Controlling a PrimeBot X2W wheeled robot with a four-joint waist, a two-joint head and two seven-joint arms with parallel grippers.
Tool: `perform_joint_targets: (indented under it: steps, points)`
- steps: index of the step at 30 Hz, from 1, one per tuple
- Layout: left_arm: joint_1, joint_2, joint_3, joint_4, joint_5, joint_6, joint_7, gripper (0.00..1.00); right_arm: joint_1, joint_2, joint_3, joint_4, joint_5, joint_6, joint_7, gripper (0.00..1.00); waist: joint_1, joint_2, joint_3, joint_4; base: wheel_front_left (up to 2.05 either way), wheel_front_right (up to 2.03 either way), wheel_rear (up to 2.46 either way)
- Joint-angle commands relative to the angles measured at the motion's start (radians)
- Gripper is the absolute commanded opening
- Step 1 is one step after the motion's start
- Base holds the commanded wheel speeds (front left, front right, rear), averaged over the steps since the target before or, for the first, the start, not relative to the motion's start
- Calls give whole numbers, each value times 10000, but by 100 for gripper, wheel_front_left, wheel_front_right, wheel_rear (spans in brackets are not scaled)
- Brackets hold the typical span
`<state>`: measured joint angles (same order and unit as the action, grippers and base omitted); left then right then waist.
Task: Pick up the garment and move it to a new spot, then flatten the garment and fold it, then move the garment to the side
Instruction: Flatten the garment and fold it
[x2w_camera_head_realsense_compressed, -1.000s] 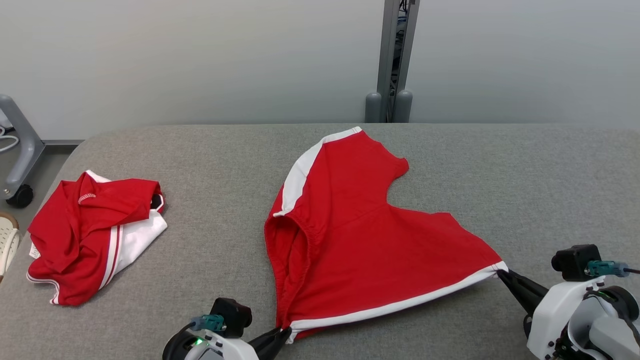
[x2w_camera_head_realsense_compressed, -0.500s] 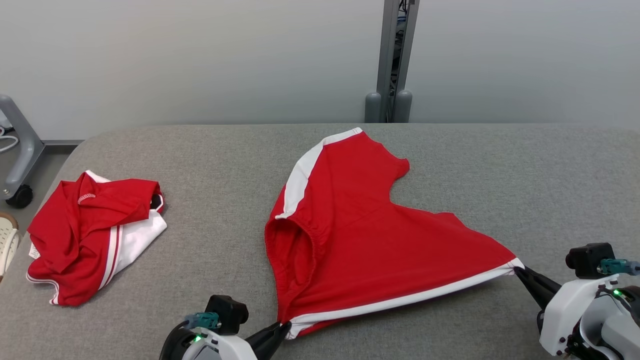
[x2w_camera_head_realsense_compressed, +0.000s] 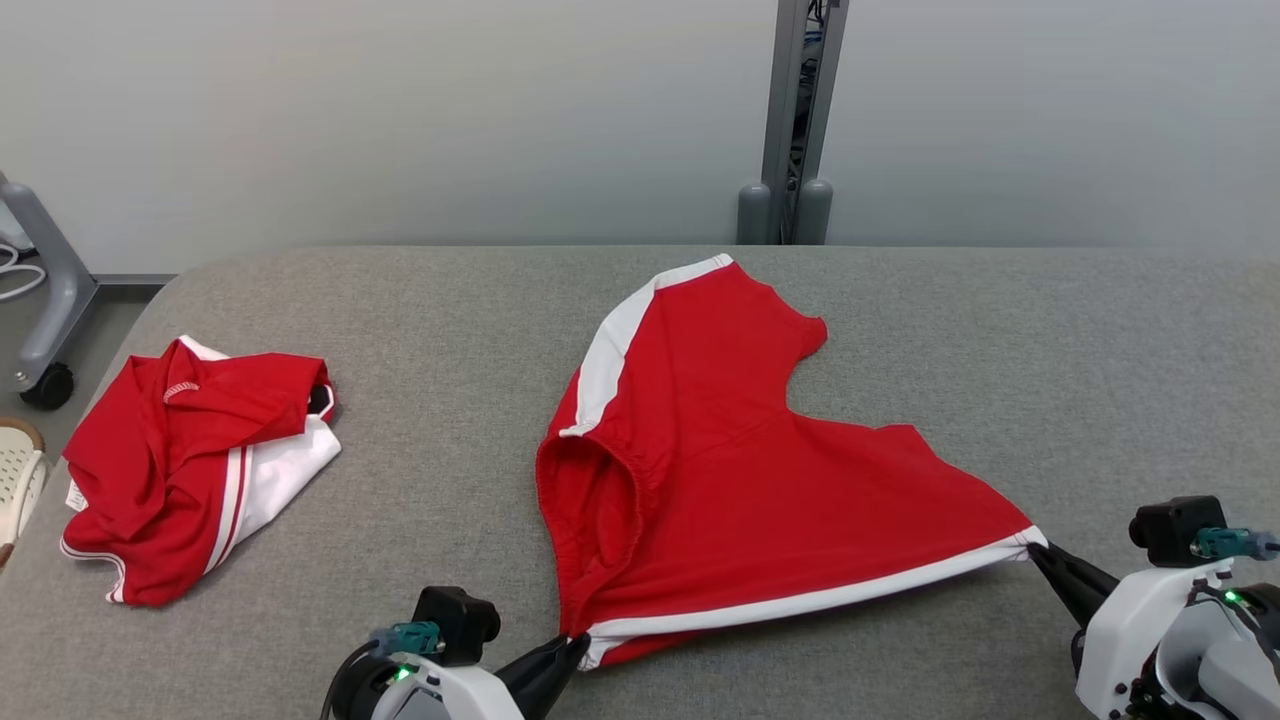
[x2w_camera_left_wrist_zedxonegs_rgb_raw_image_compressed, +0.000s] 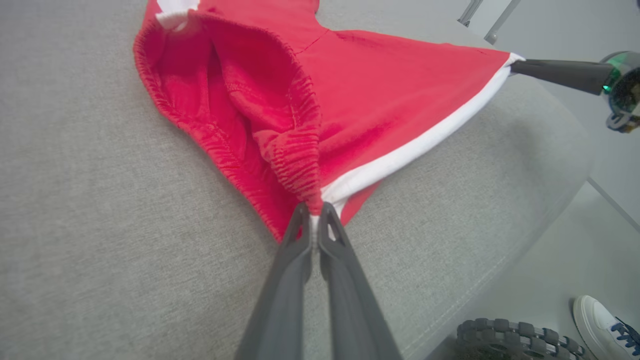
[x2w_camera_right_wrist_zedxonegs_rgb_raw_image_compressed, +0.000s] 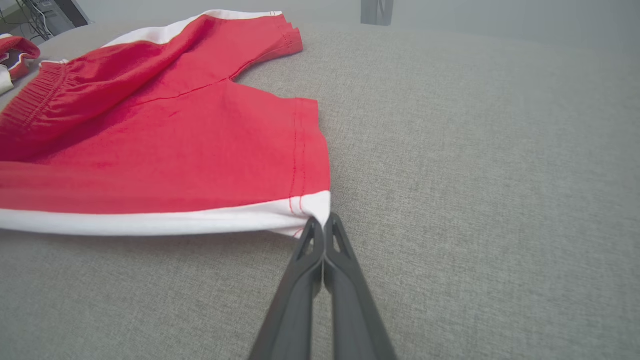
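Note:
The garment (x2w_camera_head_realsense_compressed: 740, 470) is a pair of red shorts with white side stripes, spread on the grey padded table (x2w_camera_head_realsense_compressed: 1050, 340). My left gripper (x2w_camera_head_realsense_compressed: 575, 645) is shut on its near corner where waistband and white stripe meet, seen close up in the left wrist view as the garment (x2w_camera_left_wrist_zedxonegs_rgb_raw_image_compressed: 350, 100) pinched by the left gripper (x2w_camera_left_wrist_zedxonegs_rgb_raw_image_compressed: 315, 210). My right gripper (x2w_camera_head_realsense_compressed: 1040, 550) is shut on the white-striped leg-hem corner at the right; its own view shows the garment (x2w_camera_right_wrist_zedxonegs_rgb_raw_image_compressed: 175, 150) clamped in the right gripper (x2w_camera_right_wrist_zedxonegs_rgb_raw_image_compressed: 322, 222). The white edge is stretched taut between both grippers, slightly off the table.
A second red and white garment (x2w_camera_head_realsense_compressed: 190, 470) lies crumpled at the table's left. A grey post (x2w_camera_head_realsense_compressed: 795, 120) stands behind the table. A wheeled stand (x2w_camera_head_realsense_compressed: 45, 290) is at far left. A person's shoe (x2w_camera_left_wrist_zedxonegs_rgb_raw_image_compressed: 602, 320) and my wheel (x2w_camera_left_wrist_zedxonegs_rgb_raw_image_compressed: 515, 340) are on the floor.
My right gripper has pulled its corner farther right, stretching the white edge tighter. The left gripper held its corner roughly in place. The head camera shifted slightly.

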<state>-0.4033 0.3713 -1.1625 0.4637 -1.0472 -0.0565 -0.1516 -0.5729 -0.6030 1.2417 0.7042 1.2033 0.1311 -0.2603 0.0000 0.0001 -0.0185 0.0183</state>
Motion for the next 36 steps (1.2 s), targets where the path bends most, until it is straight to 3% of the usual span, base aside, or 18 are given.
perform_joint_targets:
  steps: [1, 2, 3, 4, 12, 20, 26, 29, 36]
  points:
    - [-21, 58, 9, 76, 64, 13, -79, 42, 141, -23, 14, 47, 37, -5, -65, 0, 0, -1, -5, 2, 0, 0, 0]
    - [-13, 38, 7, 100, 82, 47, -107, 63, 152, -14, 32, 53, 81, -5, -65, 0, 0, -1, -9, 4, 0, 0, 0]
    - [-2, 15, 5, 115, 97, 60, -130, 92, 137, -9, 31, 76, 126, -5, -65, 0, 0, -1, -13, 4, 0, 0, 0]
    - [51, -23, -2, 150, 7, 53, -50, 100, 118, 8, -43, 62, 156, -3, -65, 100, 0, -1, -17, 2, 0, 0, 0]
    - [129, -42, 193, 148, -15, 296, -410, 100, 493, -182, -1106, -839, 553, -3, -56, 100, 0, -1, -70, -31, 0, 0, 0]
    - [398, -51, 1247, -185, 64, 933, -1085, 100, 1245, -99, -3726, -1434, -669, -3, -55, 100, 0, -1, -110, -94, 0, 0, 0]
    - [1232, -434, 3061, -676, 854, 1274, -1148, 100, 2334, 595, -6108, -1895, -2158, -2, -55, 100, 0, -1, -104, -75, 0, 0, 0]
    - [1597, -651, 3730, -845, 1301, 1251, -1151, 100, 2670, 835, -6740, -2047, -2706, -2, -57, 100, 0, -1, -99, -57, 0, 0, 0]
    - [2679, -1572, 6163, -1408, 3482, 1186, -1138, 100, 3733, 1785, -8810, -2746, -4603, -2, -55, 100, 0, -1, -126, -30, 0, 0, 0]
